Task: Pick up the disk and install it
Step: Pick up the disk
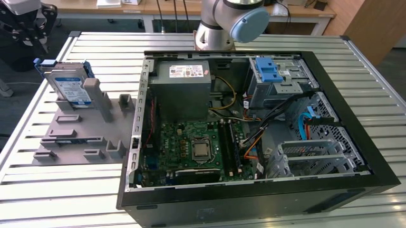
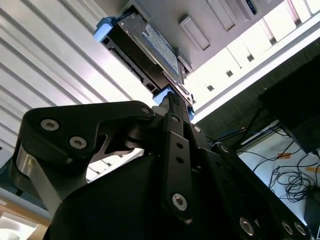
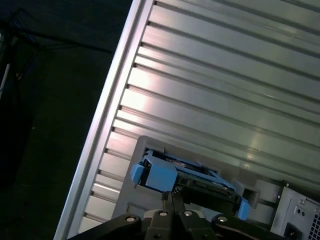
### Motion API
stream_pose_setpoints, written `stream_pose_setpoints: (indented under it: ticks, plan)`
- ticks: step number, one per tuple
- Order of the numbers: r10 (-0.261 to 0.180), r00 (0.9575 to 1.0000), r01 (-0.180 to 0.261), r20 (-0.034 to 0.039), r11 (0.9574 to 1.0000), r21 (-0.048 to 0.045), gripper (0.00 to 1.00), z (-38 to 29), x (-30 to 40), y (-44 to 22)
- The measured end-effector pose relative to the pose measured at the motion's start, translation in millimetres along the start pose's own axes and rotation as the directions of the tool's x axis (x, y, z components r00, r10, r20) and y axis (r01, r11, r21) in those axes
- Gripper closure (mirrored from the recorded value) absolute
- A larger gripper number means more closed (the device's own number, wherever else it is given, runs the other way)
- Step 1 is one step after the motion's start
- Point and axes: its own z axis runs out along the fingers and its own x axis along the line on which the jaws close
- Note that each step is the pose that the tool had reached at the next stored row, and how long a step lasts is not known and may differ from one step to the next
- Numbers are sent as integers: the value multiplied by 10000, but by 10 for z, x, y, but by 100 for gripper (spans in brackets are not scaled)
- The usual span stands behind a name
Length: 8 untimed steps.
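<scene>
The disk point(image 1: 68, 88) stands upright in a grey holder point(image 1: 76, 142); the gripper point(image 3: 168, 196) is pinched together on nothing.
The holder sits on the slatted worktop point(image 1: 57, 190) at the exterior view's left, just beside the open computer case point(image 1: 254, 199). In the first wrist view the gripper's tips point at the disk's blue-railed end.

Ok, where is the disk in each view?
Exterior view: the disk stands on edge in the grey holder, at the exterior view's left.
Second wrist view: the disk sits just past the gripper.
First wrist view: the disk sits just past the gripper.
Shared landmark: the grey holder.
</scene>
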Motion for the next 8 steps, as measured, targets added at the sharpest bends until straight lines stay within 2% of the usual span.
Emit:
stream_pose_setpoints:
  ticks: [8]
  plan:
    - [-806,9967,806,-24,9967,-3,89,1,0,0]
